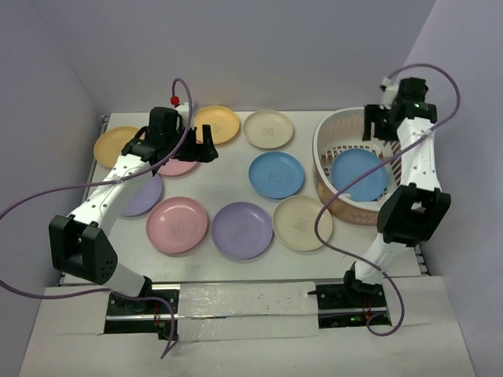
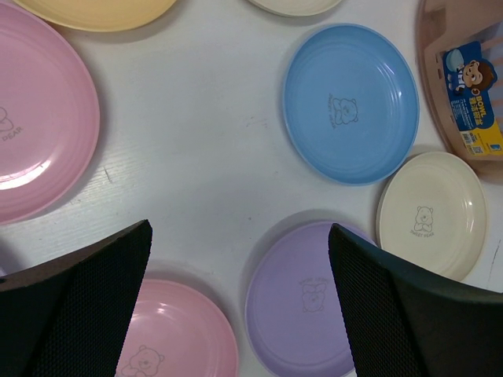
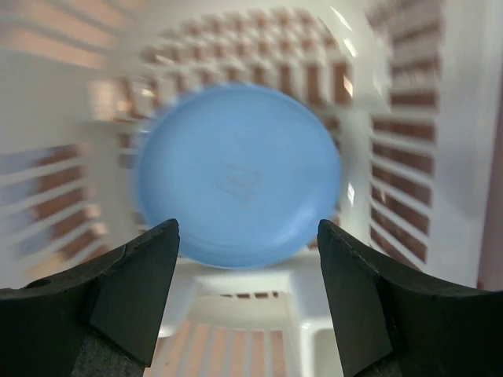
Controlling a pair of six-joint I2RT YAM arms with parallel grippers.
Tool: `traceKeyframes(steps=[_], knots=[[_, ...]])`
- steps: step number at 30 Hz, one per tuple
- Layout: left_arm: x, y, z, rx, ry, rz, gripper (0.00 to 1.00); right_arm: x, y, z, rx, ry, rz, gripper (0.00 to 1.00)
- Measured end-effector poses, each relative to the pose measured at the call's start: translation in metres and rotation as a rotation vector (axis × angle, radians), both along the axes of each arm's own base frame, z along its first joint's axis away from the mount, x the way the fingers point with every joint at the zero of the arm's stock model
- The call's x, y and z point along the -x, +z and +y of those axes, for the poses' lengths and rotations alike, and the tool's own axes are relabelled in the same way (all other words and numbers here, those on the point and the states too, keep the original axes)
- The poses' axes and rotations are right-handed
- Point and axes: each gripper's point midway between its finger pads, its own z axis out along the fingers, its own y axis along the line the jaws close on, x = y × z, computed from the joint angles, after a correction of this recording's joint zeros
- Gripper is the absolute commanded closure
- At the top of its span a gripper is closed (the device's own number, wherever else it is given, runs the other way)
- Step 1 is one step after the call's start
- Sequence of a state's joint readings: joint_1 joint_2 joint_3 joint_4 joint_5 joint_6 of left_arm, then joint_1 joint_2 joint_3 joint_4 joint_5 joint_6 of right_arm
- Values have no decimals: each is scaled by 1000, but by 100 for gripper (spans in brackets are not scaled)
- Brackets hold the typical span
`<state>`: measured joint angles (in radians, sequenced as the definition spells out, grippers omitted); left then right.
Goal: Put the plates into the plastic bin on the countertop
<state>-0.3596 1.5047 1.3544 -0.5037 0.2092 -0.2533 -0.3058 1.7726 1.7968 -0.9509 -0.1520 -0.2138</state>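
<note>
Several pastel plates lie on the white countertop (image 1: 228, 177): orange (image 1: 216, 124), cream (image 1: 268, 129), blue (image 1: 276, 174), pink (image 1: 177, 224), lavender (image 1: 242, 229). One blue plate (image 1: 359, 174) lies in the white lattice bin (image 1: 324, 141) at the right. My left gripper (image 1: 206, 148) is open and empty, above the table between the plates. Its view shows the lavender plate (image 2: 302, 302), a pink plate (image 2: 173, 334) and the blue plate (image 2: 350, 102) below the gripper (image 2: 240, 236). My right gripper (image 1: 377, 126) is open and empty over the bin's far side, above the blue plate (image 3: 240, 177).
More plates lie at the left: orange (image 1: 116, 145), lavender (image 1: 141, 194), and a pink one (image 1: 177, 165) partly under my left arm. A cream plate (image 1: 302, 222) lies close to the bin's near left side. Lavender walls border the table.
</note>
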Motion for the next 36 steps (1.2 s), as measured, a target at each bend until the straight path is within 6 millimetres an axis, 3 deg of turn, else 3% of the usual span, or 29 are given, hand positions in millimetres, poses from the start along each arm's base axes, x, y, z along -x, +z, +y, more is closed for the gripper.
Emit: traceKeyframes(steps=[2, 5, 7, 10, 13, 16, 19, 21, 25, 36], knots=[[0, 0, 1, -2, 1, -2, 1, -11, 34, 44, 25, 128, -90, 24], [-1, 0, 5, -1, 8, -3, 1, -18, 86, 136, 55, 366, -235, 33], [-2, 1, 9, -1, 17, -3, 1, -14, 105, 203, 57, 530, -300, 41], [-6, 3, 18, 7, 36, -5, 1, -1, 98, 276, 61, 694, -296, 48], [-12, 6, 36, 24, 69, -5, 1, 4, 62, 323, 80, 789, -218, 50], [-18, 8, 57, 41, 112, -6, 1, 6, 7, 348, 111, 844, -93, 50], [-21, 12, 71, 51, 139, -13, 1, 10, -45, 358, 138, 872, 30, 50], [-21, 16, 75, 60, 140, -19, 1, 13, -68, 360, 154, 879, 84, 50], [-19, 20, 84, 70, 152, -30, 1, 21, -94, 367, 168, 885, 146, 48], [-18, 13, 93, 79, 165, -11, 1, 50, -131, 403, 143, 898, 224, 43]])
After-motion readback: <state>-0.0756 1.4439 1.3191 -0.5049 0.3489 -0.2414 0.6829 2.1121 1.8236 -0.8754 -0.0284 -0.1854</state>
